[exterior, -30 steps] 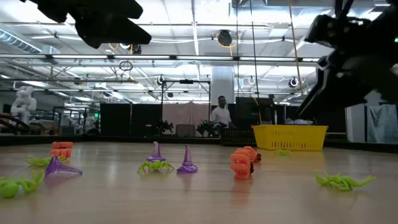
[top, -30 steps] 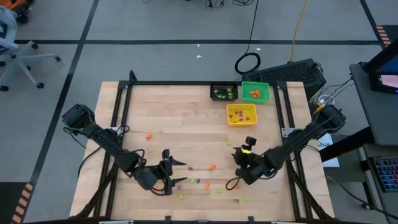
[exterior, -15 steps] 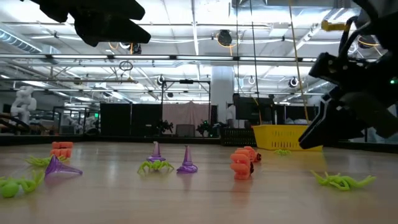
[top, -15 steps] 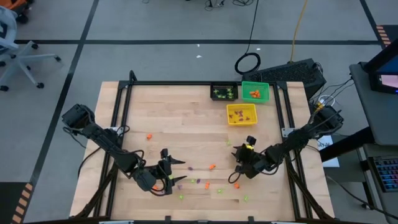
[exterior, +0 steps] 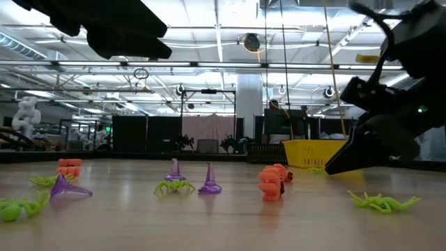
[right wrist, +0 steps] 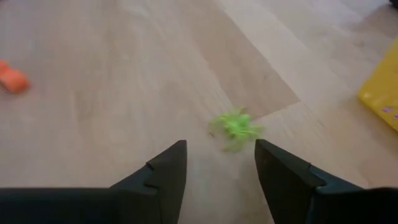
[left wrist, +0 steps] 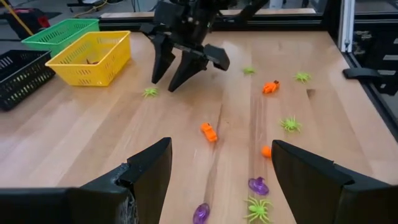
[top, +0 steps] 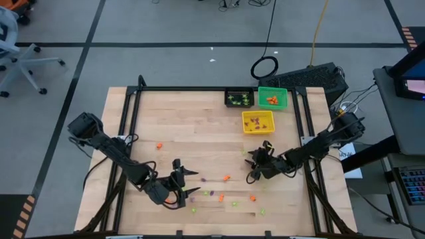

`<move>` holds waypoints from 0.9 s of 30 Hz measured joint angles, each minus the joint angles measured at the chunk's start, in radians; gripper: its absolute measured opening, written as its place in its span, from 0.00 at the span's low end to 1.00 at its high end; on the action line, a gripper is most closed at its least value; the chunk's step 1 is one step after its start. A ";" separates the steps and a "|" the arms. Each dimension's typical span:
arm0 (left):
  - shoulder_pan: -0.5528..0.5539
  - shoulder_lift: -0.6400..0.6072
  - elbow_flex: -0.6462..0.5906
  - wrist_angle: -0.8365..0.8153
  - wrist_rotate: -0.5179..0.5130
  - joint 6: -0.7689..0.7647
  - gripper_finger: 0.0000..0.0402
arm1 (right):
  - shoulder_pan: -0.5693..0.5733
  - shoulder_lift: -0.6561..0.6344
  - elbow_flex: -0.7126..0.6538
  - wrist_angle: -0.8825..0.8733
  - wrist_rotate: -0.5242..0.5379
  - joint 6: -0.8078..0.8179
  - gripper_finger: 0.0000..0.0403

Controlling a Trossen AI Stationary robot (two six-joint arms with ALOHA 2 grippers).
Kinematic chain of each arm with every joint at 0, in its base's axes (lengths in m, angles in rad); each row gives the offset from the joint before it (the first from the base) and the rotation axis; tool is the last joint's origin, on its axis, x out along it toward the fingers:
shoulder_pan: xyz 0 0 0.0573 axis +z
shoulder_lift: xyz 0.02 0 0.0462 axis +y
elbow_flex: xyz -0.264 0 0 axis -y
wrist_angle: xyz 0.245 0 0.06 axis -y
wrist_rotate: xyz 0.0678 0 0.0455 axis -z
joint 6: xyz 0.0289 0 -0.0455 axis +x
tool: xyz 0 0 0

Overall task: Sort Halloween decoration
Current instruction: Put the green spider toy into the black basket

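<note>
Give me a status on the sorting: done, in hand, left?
Done: a few trinkets lie in the black bin, green bin and yellow bin. In hand: nothing; the right gripper, jaws open, points at a green spider. Left: many trinkets scattered on the table.

Right gripper [top: 254, 164] low over the table [top: 186, 126], on its right side below the yellow bin [top: 257, 121], fingers parted, nothing held; left gripper [top: 188, 184] at the table's near left portion, fingers spread wide, empty.
</note>
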 joint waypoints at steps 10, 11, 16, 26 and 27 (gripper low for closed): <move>0.006 0.012 0.000 0.004 0.000 0.000 0.68 | -0.072 0.107 0.000 0.147 -0.054 -0.041 0.38; 0.006 0.012 0.000 0.005 0.000 0.000 0.68 | -0.075 0.117 0.001 0.154 -0.057 -0.037 0.36; 0.006 0.012 0.000 0.004 0.000 0.000 0.68 | -0.079 0.156 0.002 0.189 -0.055 -0.036 0.25; 0.006 0.012 0.000 0.003 0.000 0.001 0.68 | -0.079 0.164 0.001 0.191 -0.071 -0.057 0.01; 0.006 0.012 0.000 0.004 0.000 0.001 0.68 | -0.079 0.164 0.001 0.191 -0.072 -0.057 0.01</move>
